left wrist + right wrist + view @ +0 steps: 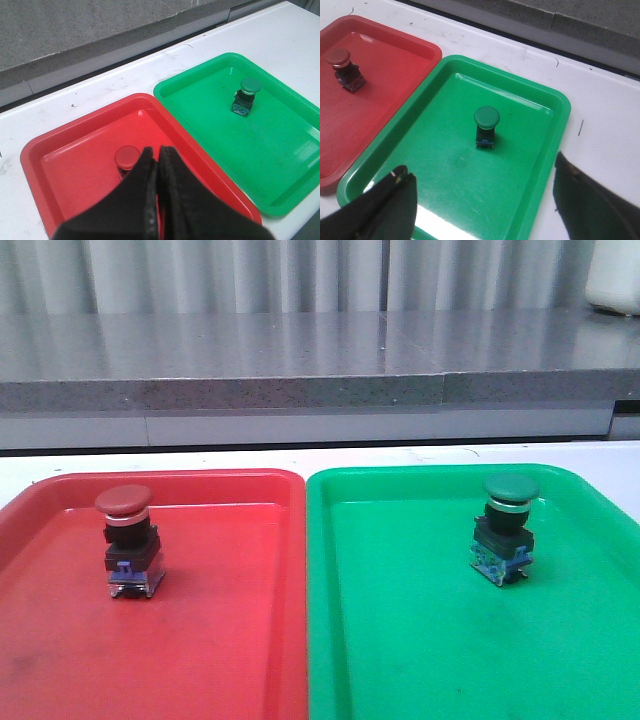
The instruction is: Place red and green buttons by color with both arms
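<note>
Standing upright on the red tray (60,640), the red button (128,540) sits toward the tray's far left part, its cap up and its blue-and-metal base down. From the left wrist view, the left claw (159,155) hangs above that tray with its two black fingers (140,185) pressed together, nothing between them; the red button (127,157) shows just beyond the fingertips, partly hidden behind them, and whether the tips touch it I cannot tell.

Just beside the red tray, with rims nearly touching, lies the green tray (330,640). The green button (507,528) stands upright on it, toward the far right part, leaning very slightly. From the right wrist view, the right claw (485,200) is spread wide, one finger (390,200) over the near edge of the green tray (445,200) and the other out over the white table (600,115). The green button (486,125) stands ahead of the gap between those fingers, apart from both.

Neither arm shows in the front view.
</note>
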Controlling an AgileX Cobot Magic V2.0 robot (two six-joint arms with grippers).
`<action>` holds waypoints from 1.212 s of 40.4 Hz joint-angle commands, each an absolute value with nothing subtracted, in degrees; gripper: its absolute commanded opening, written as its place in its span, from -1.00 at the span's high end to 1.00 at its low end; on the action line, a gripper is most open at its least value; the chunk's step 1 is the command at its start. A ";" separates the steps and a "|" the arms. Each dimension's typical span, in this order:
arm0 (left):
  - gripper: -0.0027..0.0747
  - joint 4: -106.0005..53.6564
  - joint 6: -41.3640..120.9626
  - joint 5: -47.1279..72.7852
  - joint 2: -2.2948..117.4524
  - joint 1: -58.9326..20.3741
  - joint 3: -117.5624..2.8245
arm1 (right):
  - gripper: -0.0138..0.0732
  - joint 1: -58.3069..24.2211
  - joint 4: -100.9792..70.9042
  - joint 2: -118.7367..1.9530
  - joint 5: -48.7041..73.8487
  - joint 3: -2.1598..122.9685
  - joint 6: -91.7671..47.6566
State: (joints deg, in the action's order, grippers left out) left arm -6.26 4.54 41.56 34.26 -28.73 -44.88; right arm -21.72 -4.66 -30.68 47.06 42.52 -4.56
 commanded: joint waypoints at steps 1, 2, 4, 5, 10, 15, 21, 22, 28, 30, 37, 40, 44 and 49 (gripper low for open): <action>0.98 -7.06 3.97 37.59 34.35 -29.10 -46.46 | -0.65 -21.82 -4.57 -30.85 43.33 44.07 -5.10; 0.98 -7.06 3.97 37.59 34.35 -29.10 -46.46 | -0.65 -21.82 -4.57 -30.85 43.33 44.07 -5.10; 0.98 -7.06 3.97 37.59 34.35 -29.10 -46.46 | -0.65 -21.82 -4.57 -30.85 43.39 44.07 -5.10; 0.98 -7.06 3.97 37.59 34.35 -29.10 -46.46 | -0.65 -21.82 -4.57 -30.85 43.51 44.07 -5.10; 0.98 -7.06 3.97 37.59 34.35 -29.10 -46.46 | -0.65 -21.82 -4.57 -30.85 43.62 44.07 -5.10; 0.98 -7.06 3.97 37.59 34.35 -29.10 -46.46 | -0.65 -21.82 -4.57 -30.85 43.64 44.07 -5.10; 0.98 -7.06 3.97 37.59 34.35 -29.10 -46.46 | -0.65 -21.82 -4.57 -30.85 43.64 44.07 -5.10; 0.98 -7.06 3.97 37.59 34.35 -29.10 -46.46 | -0.65 -21.82 -4.57 -30.85 43.64 44.07 -5.10; 0.98 -7.06 3.97 37.59 34.35 -29.10 -46.46 | -0.65 -21.82 -4.57 -30.85 43.64 44.07 -5.10; 0.98 -7.06 3.97 37.59 34.35 -29.10 -46.46 | -0.65 -21.82 -4.57 -30.85 43.64 44.07 -5.10; 0.98 -7.06 3.97 37.59 34.35 -29.10 -46.46 | -0.26 -21.82 -4.57 -30.85 43.58 44.07 -5.10; 0.98 -7.06 3.97 37.59 34.35 -29.10 -46.46 | 0.05 -21.82 -4.57 -30.85 43.58 44.07 -5.10; 0.98 -7.06 3.97 37.59 34.35 -29.10 -46.46 | 0.45 -21.82 -4.57 -30.85 43.58 44.07 -5.10; 0.98 -7.06 3.97 37.59 34.35 -29.10 -46.46 | 0.86 -21.82 -4.57 -30.85 43.58 44.07 -5.10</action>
State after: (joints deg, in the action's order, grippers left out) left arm -6.26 4.54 41.56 34.26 -28.73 -44.88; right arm -21.72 -4.67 -30.68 47.24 42.52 -4.66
